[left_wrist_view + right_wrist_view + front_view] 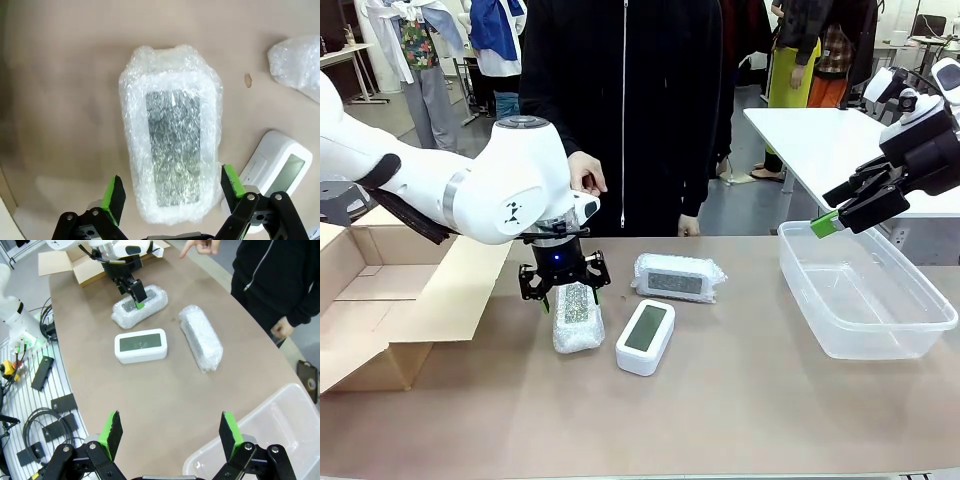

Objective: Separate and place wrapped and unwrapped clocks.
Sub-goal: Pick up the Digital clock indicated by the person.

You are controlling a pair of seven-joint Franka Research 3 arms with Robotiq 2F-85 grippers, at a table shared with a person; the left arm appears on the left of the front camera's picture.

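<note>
**Front view.** The left gripper [563, 290] points straight down at the far end of a bubble-wrapped clock [577, 318] that lies lengthwise on the brown table [740, 400]. Its jaws are spread to either side of the wrap. Just right of it lies the bare white clock [645, 337], screen up. A second wrapped clock [678, 277] rests crosswise farther back. The right gripper [840, 215] hangs in the air above the left rim of a clear plastic bin [880, 335], jaws apart and holding nothing. An open cardboard box [380, 300] sits at the left edge. A person in a black zip jacket [620, 100] stands at the far side, with one hand [585, 172] near the left arm.

**Left wrist view.** The green pads [114, 197] flank the near end of the wrapped clock [170, 135], spread wider than the bundle and not pinching it. The bare clock [277, 170] lies at lower right and the other wrapped clock [297, 62] at upper right.

**Right wrist view.** The right gripper [171, 427] is open and empty, high over the table beside the bin [270, 435]. Below lie the bare clock [141, 345], the crosswise wrapped clock [200, 337], and the wrapped clock [140, 307] under the left gripper [136, 294].
</note>
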